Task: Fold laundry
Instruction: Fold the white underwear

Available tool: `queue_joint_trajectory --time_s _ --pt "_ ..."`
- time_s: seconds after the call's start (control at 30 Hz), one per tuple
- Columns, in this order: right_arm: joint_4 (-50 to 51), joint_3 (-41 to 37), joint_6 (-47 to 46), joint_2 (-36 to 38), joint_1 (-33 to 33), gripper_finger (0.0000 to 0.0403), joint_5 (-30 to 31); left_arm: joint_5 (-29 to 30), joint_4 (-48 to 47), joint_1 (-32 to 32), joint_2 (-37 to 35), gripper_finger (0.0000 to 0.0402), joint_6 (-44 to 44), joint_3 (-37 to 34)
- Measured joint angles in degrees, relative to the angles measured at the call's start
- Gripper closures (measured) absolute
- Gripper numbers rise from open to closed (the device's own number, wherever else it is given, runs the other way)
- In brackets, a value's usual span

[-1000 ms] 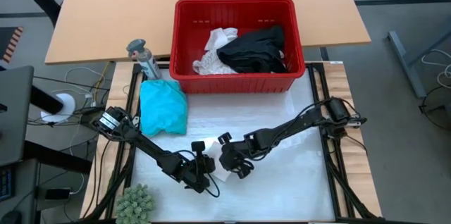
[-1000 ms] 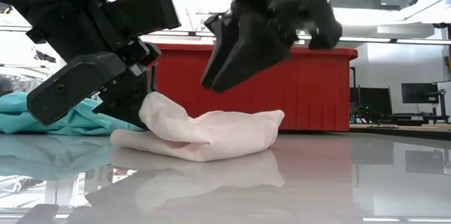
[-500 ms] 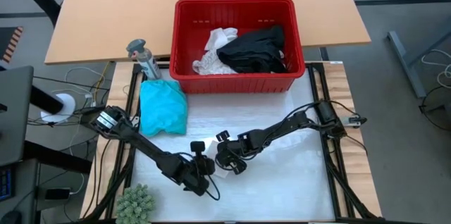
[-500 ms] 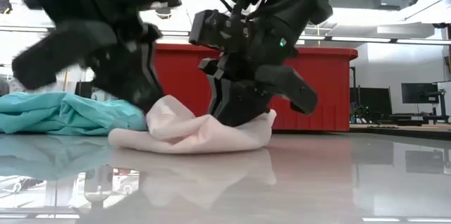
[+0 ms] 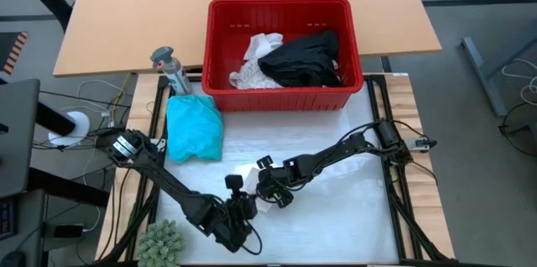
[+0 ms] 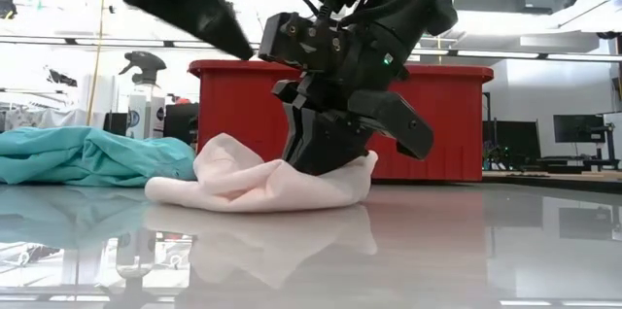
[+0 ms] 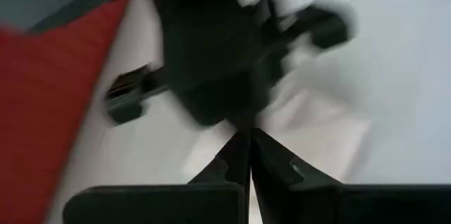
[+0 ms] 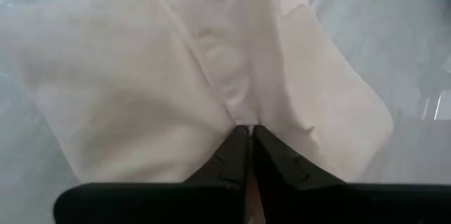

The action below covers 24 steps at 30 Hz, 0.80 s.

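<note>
Red basket (image 5: pixel 285 89) is sitting well beyond both grippers, holding black and white garments. Teal garment (image 5: pixel 195 128) is lying beside the left arm. Right gripper (image 6: pixel 326 161) is pinching the cream garment (image 6: pixel 248 181) on the table. Left gripper (image 5: pixel 246 207), fingers pressed together, is hovering just beside it.

Cream garment (image 6: pixel 262 181), teal garment (image 5: pixel 194 128), black shorts (image 5: pixel 302 59) in red basket (image 5: pixel 220 39)

You get even, bright overhead light; the glossy white desk (image 6: pixel 437 251) mirrors the cream cloth (image 6: pixel 258 178) in the low view. Your left wrist view is smeared with motion blur; the low view's background glares white.
</note>
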State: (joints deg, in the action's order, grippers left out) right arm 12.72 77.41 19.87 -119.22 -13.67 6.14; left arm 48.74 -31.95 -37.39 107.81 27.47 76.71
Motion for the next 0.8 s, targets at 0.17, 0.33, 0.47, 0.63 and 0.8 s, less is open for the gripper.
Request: queue_joint_trajectory --time_s 0.17,0.33,0.47,0.63,0.8 --pt "-0.9 0.0 0.2 -0.1 0.1 0.0353 0.0 0.8 14.3 -1.3 0.0 0.0402 1.8 -6.0" --pt "-1.0 0.0 0.2 -0.1 0.1 0.0353 -0.1 -0.1 30.1 -0.9 0.1 0.0401 5.0 -16.1" --pt "-1.0 0.0 0.1 -0.1 0.1 0.0353 -0.1 0.6 35.4 0.1 0.1 0.0402 8.1 -21.9" --pt "-1.2 0.0 0.1 -0.1 -0.2 0.0353 0.0 1.6 35.9 1.3 0.1 0.0401 12.4 -26.2" --pt "-0.2 0.0 0.1 0.4 -0.3 0.0353 3.5 -1.1 35.9 2.0 0.1 0.0401 12.9 -26.6"
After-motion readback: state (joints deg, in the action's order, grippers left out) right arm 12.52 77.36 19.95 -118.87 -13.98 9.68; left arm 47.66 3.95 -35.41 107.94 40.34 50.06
